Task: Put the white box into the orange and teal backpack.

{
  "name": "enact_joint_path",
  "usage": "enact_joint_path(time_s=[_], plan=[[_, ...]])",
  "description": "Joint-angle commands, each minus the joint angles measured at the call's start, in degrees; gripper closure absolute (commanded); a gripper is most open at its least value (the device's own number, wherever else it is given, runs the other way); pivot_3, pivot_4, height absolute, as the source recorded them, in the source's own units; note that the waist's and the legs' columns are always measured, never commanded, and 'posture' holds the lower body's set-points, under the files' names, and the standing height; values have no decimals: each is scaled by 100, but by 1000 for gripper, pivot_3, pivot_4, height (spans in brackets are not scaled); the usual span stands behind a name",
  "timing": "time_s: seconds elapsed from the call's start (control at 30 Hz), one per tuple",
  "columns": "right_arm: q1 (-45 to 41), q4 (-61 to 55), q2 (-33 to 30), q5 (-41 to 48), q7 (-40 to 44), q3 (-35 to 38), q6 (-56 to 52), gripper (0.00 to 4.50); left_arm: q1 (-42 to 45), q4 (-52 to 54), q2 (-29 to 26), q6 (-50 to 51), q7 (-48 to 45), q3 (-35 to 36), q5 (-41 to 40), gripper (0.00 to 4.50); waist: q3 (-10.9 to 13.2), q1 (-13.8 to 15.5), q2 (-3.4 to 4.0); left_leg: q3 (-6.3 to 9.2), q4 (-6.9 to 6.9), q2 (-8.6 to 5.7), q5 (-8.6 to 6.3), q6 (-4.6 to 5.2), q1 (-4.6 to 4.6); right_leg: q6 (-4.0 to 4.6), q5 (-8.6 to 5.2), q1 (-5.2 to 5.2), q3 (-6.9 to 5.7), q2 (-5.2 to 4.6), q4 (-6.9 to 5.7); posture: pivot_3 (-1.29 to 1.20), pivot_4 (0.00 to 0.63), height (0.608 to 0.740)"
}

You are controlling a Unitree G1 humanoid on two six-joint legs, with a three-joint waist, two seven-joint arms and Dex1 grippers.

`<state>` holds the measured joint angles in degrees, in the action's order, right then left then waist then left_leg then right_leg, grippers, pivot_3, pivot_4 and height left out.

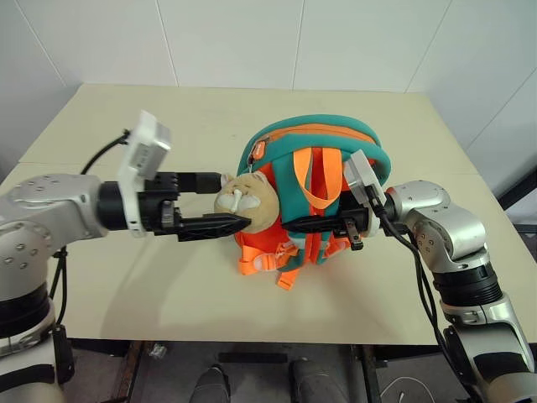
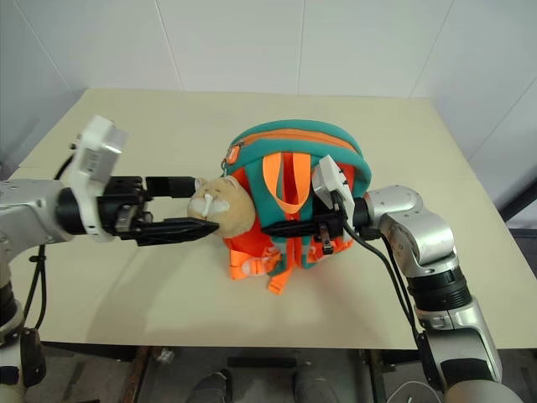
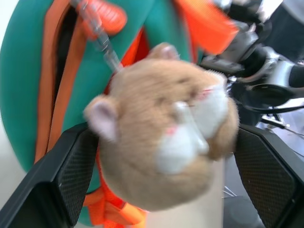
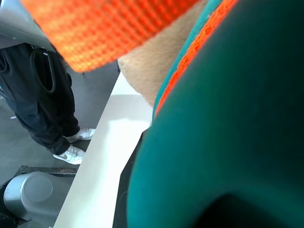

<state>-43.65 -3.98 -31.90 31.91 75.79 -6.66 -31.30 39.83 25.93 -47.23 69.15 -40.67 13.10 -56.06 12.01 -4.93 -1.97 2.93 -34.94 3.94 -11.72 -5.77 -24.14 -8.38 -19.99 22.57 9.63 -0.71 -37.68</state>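
The orange and teal backpack (image 1: 323,137) stands upright in the middle of the table, straps facing me. My right gripper (image 1: 291,225) reaches in from the right and is shut on the backpack at its straps, just under the teal trim (image 4: 228,142). My left gripper (image 1: 236,200) comes in level from the left and is open, its two black fingers (image 3: 71,171) on either side of the beige plush toy charm (image 3: 166,128) without pressing it. The white box is out of view.
The beige table (image 1: 126,277) has free room to the left, behind and in front of the backpack. The plush charm (image 1: 252,200) hangs from the zip at the backpack's left side. A person's legs (image 4: 47,109) stand beside the table.
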Motion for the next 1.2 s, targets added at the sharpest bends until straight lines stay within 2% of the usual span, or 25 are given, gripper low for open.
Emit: enact_joint_path(time_s=[0.03,0.13,0.23,0.33,0.43,0.57,0.8,0.93,1.2], plan=[[-81,-104,18,23,-25,15,67,4500,210,-146,130,-438,264,-261,437,26,0,10,0,0,1,0,0,0,0,0,0,0,0,0,0,0,150,740],[-37,-152,8,31,-57,30,52,4500,457,-334,333,-393,432,-344,422,533,1,19,-1,0,-1,-1,0,0,-2,0,0,0,0,0,2,0,150,740],[-9,-189,-2,50,-90,47,36,4500,541,-314,332,-255,348,-248,158,1449,1,18,-1,0,0,-1,0,0,-2,0,0,-1,0,0,3,0,150,740],[55,-222,-5,93,-108,96,57,4500,616,-361,125,35,175,42,-316,2349,1,6,-1,0,3,-1,0,-1,-2,0,0,-1,0,0,6,0,150,740],[156,-274,20,182,-104,173,103,4500,716,-507,-29,183,164,365,-699,2879,1,9,-1,0,12,0,-1,-1,-2,0,-2,2,0,0,7,0,150,740],[301,-342,100,456,-90,311,73,4500,731,-704,-278,222,168,543,-829,3188,1,11,-1,0,12,-1,-1,-1,-2,0,-1,1,0,-1,10,0,150,740],[554,-558,90,672,-83,342,20,4500,369,-1298,-777,-80,-66,604,-352,3425,1,9,-1,0,20,-1,-1,-1,0,1,-2,2,-1,0,13,0,150,740],[629,-719,85,766,-145,325,-55,4500,-48,-1675,-1227,-615,-496,237,375,3482,1,-12,-1,-4,31,0,-1,-2,2,5,-4,5,1,0,17,0,150,740],[691,-896,107,887,-286,316,-164,4500,-166,-2271,-1388,-1183,-1081,-621,1287,3795,1,8,-1,-5,47,0,-1,-3,-1,14,-10,12,-1,0,22,0,150,740]])
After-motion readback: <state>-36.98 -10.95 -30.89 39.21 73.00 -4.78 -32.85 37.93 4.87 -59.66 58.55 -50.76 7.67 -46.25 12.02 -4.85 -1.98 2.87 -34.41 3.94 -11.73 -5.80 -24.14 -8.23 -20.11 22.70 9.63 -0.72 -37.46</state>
